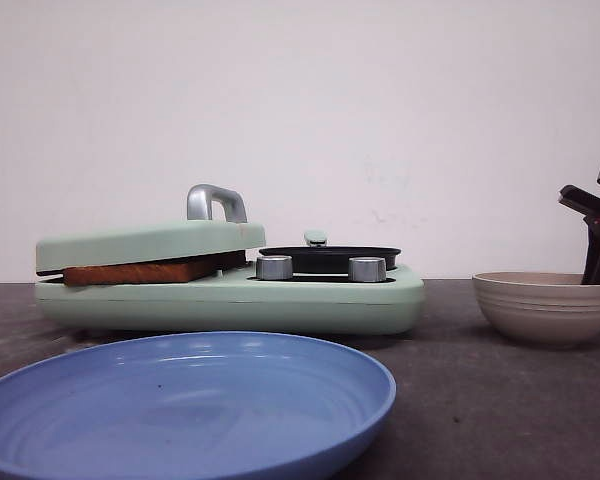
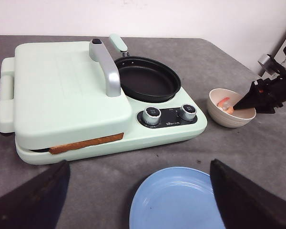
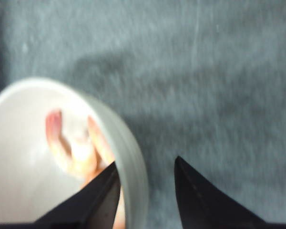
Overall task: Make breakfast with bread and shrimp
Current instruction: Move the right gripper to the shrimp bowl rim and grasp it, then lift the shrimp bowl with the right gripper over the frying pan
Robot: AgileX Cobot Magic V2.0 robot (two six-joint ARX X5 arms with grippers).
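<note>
One bread slice's brown crust edge [image 1: 145, 272] shows under the closed mint lid of the breakfast maker [image 1: 310, 300]; it also shows in the left wrist view [image 2: 86, 143]. No second slice is visible. The orange-red shrimp [image 2: 225, 104] lies in the beige ribbed bowl [image 1: 545, 310], blurred in the right wrist view [image 3: 76, 148]. My right gripper [image 3: 145, 164] is open and straddles the bowl rim [image 3: 133, 162], one finger inside by the shrimp and one outside. My left gripper [image 2: 138, 164] is open wide and empty, above the table near the blue plate [image 2: 176, 200].
The breakfast maker [image 2: 66, 90] has a silver lid handle [image 2: 107, 67], a black frying pan [image 2: 148, 78] on its right side and two knobs [image 2: 152, 114]. The blue plate [image 1: 180, 400] sits in front of it. The bowl [image 2: 219, 114] stands to the maker's right.
</note>
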